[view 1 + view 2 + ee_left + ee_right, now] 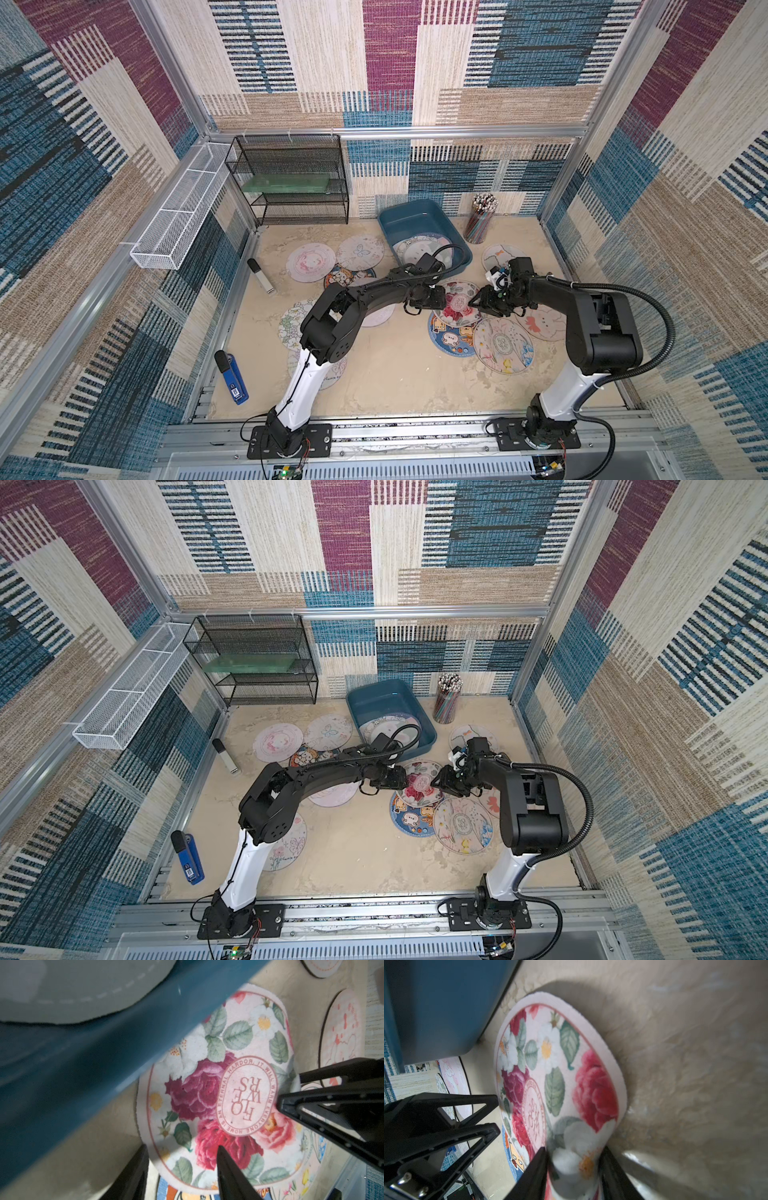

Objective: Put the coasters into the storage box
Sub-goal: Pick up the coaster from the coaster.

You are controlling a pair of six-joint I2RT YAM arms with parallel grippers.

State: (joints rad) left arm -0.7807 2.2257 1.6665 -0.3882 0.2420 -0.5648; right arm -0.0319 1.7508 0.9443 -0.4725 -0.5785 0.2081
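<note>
A rose-printed coaster [457, 307] [207, 1088] [550, 1076] lies just in front of the teal storage box [415, 214] [376, 694], between both arms. My right gripper [574, 1172] [474, 302] is shut on its near edge, which buckles between the fingers, and that side is raised off the table. My left gripper [180, 1174] [441, 297] stands open at the opposite edge, with one finger over the print and one beside it. Several coasters [419, 249] lie inside the box. Others are scattered on the table: a pink one [311, 262], a butterfly one [359, 251] and a dark blue one [451, 338].
A black wire rack [291, 178] stands at the back left, with a white mesh tray [183, 212] on the left wall. A cup of pencils [480, 220] stands right of the box. A blue stapler [235, 378] and a small white bar [262, 276] lie at the left.
</note>
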